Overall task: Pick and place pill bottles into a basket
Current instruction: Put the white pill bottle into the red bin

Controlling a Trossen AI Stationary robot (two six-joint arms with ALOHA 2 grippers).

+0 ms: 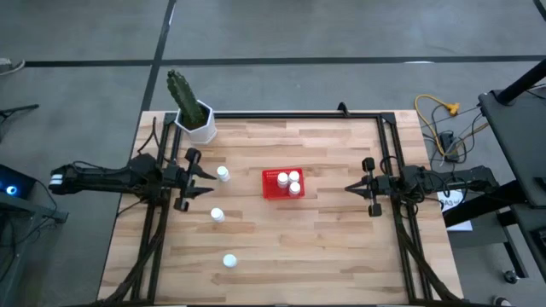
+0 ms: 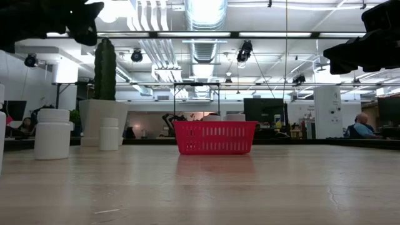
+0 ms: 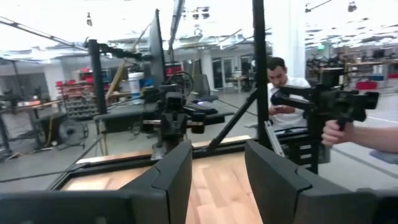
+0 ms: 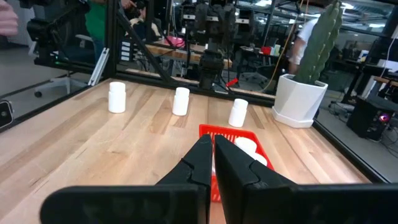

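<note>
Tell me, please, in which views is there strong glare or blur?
Low view: ceiling lights glare brightly, and the near pill bottle looks soft. Left wrist view: background washed out behind the left gripper. Right wrist view: the right gripper is blurred, while the basket stays clear.

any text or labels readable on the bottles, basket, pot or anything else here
No text can be read in any view.
pill bottles: plain white sides, no label showing.
basket: red mesh, no lettering.
cactus pot: plain white.
paper sheet by the right arm: dark marks, too small to read.
</note>
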